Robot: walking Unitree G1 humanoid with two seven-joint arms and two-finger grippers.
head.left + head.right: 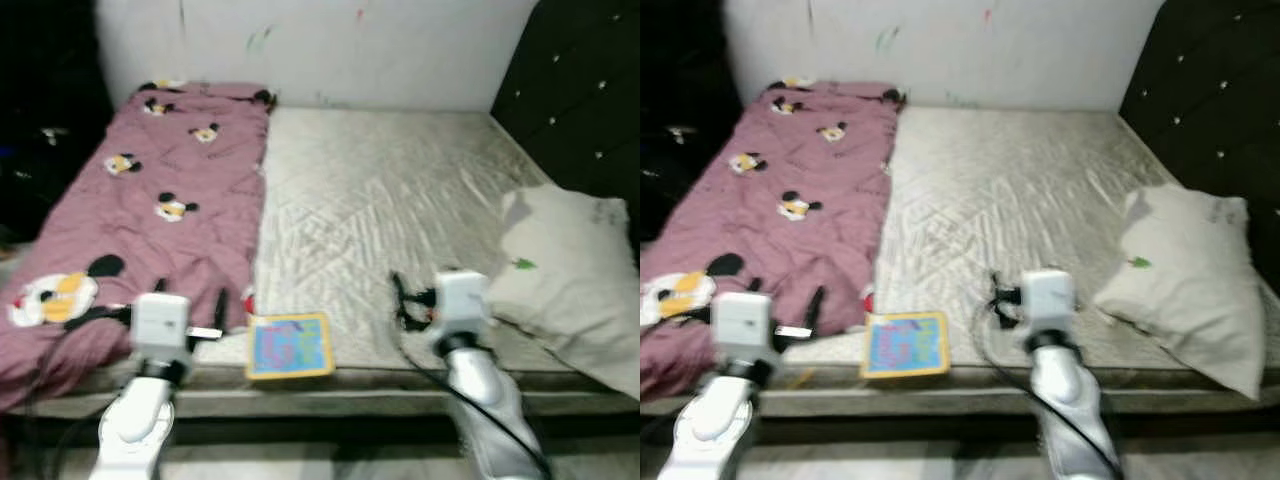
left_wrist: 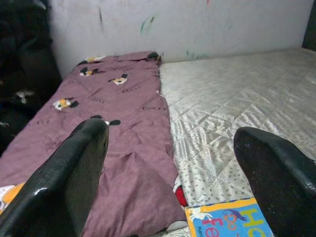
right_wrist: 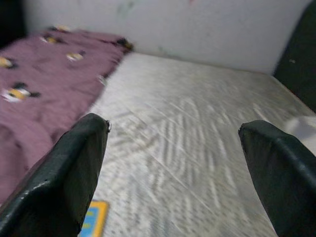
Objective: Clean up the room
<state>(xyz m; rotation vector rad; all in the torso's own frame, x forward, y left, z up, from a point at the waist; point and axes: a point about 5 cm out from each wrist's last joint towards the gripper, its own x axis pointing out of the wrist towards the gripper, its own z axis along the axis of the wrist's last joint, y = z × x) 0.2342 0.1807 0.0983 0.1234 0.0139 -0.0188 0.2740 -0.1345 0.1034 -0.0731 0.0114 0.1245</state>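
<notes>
Nearest the robot, a thin square book with a yellow border and blue cover [image 1: 289, 346] lies flat at the front edge of the bare quilted silver-grey mattress [image 1: 400, 190], just beside the hem of the soft mauve cartoon-mouse blanket [image 1: 160, 200]. The left gripper [image 2: 170, 187] is held spread wide and empty above that hem; the right gripper [image 3: 173, 182] is likewise wide apart and empty over the mattress. If the book is pinched carelessly, it could be pushed off the edge, since little lip is offered by its flat cover; a fold of the limp blanket might also be snagged. Farther right, a plump off-white pillow [image 1: 570, 270] rests against the dark tufted headboard [image 1: 580, 90]. Beyond, a scribbled white wall [image 1: 320, 40] is seen.
</notes>
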